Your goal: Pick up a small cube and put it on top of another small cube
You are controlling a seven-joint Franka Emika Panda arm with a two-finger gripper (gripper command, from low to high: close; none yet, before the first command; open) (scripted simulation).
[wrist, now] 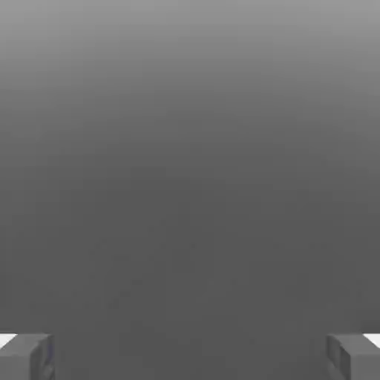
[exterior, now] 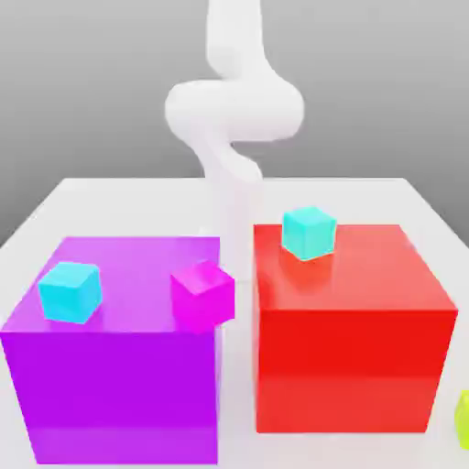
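A small cyan cube (exterior: 70,290) rests on top of the big purple block (exterior: 119,366), towards the exterior view's left. A small magenta cube (exterior: 202,292) sits at that block's right top edge. Another small cyan cube (exterior: 308,231) stands on the big red block (exterior: 353,348), near its far edge. My white arm (exterior: 234,110) rises behind the two blocks. In the hand view my gripper (wrist: 190,358) is open, its grey fingertips (wrist: 26,356) far apart with nothing between them, facing a plain grey background.
The two big blocks stand side by side on a white table (exterior: 82,197) with a narrow gap between them. A small yellow-green object (exterior: 463,419) peeks in at the exterior view's lower right edge.
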